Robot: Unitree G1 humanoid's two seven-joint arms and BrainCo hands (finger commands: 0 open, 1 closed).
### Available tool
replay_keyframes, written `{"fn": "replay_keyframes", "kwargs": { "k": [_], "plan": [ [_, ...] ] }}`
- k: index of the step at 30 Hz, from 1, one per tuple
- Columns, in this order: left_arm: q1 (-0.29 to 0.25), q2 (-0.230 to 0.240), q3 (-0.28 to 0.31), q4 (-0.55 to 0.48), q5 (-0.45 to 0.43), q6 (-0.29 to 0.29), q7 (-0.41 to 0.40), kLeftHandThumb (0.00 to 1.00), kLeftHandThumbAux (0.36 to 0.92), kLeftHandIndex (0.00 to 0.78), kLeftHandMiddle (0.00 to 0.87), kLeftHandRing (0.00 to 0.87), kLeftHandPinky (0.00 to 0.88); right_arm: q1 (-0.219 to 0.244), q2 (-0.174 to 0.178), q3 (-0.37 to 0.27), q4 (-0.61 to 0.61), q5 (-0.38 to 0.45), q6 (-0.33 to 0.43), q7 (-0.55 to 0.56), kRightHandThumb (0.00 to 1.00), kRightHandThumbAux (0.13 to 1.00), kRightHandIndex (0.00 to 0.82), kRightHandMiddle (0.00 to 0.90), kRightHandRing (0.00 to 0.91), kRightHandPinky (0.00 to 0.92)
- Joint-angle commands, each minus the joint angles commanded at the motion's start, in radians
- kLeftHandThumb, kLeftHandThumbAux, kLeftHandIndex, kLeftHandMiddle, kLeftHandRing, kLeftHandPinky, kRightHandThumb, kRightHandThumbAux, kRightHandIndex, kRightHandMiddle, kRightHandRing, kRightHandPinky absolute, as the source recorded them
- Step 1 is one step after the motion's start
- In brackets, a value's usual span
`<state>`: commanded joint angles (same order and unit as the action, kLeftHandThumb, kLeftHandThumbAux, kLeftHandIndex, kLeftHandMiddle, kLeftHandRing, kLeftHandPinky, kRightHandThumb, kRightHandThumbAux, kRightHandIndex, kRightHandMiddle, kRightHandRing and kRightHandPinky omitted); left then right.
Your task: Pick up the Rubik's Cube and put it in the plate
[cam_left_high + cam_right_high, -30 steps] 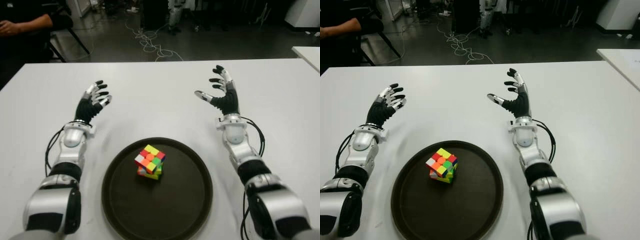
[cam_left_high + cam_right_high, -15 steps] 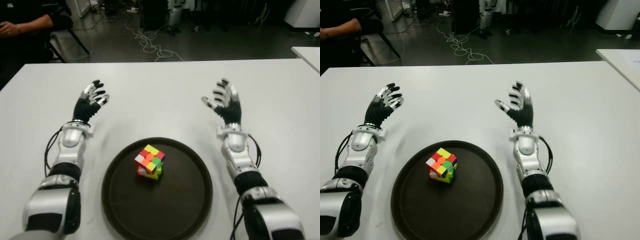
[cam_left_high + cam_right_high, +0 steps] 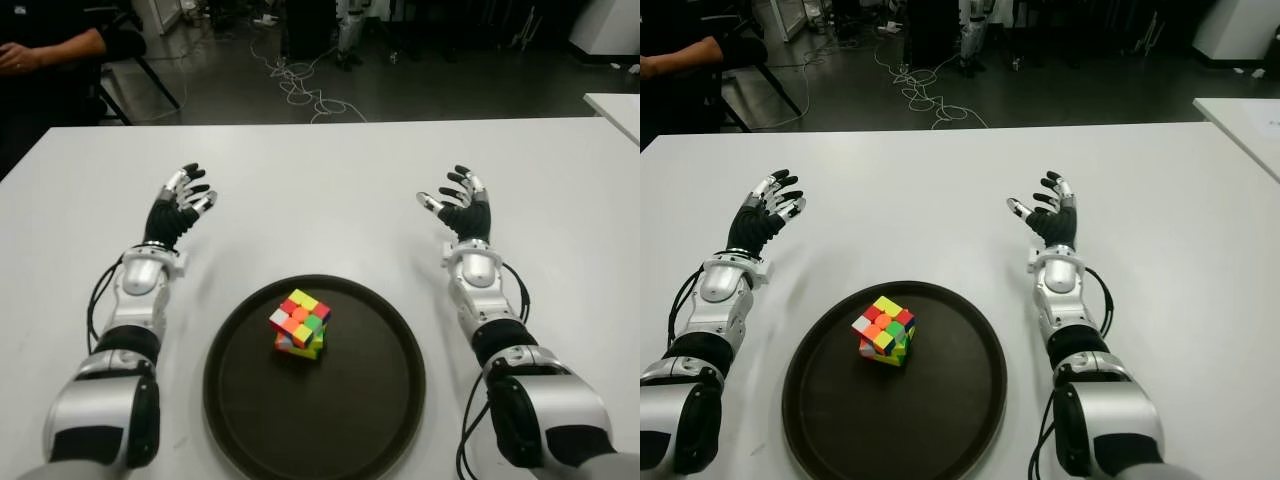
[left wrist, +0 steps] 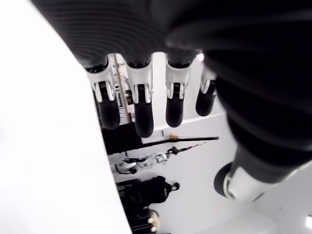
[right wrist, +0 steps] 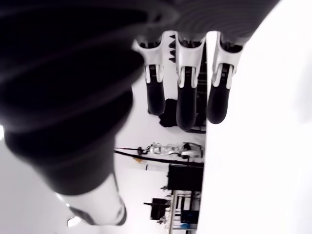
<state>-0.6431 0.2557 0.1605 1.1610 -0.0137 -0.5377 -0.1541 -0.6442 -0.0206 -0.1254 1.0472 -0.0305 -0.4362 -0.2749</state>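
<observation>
White table (image 3: 320, 170) with a dark floor and cables beyond its far edge. The Rubik's Cube (image 3: 300, 323) sits inside the dark round plate (image 3: 360, 420) at near centre. Left hand (image 3: 178, 205) and right hand (image 3: 462, 208) flank the plate on its far side, fingers spread, holding nothing.

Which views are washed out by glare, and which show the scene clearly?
Both wrist views are washed out: the white table surface is blown to plain white beside the left hand and the right hand. Both eye views are evenly lit; the multicoloured Rubik's Cube in the round dark-brown plate shows clearly.
</observation>
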Motion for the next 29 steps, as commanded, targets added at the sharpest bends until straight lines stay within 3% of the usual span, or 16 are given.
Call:
{"fn": "replay_keyframes", "kwargs": {
  "k": [6,29],
  "plan": [
    [-0.003,0.001,-0.003,0.006,0.004,-0.003,0.0,0.177,0.659,0.085,0.163,0.162,0.165,-0.002,-0.002,0.01,0.011,-0.016,-0.03,-0.009,0.143,0.853,0.174,0.216,0.259,0.32],
    [-0.003,-0.004,-0.002,0.009,0.002,-0.009,-0.006,0.186,0.671,0.084,0.161,0.163,0.183,0.013,-0.011,0.029,-0.025,-0.039,0.011,-0.007,0.056,0.827,0.151,0.216,0.259,0.315]
  ]
}}
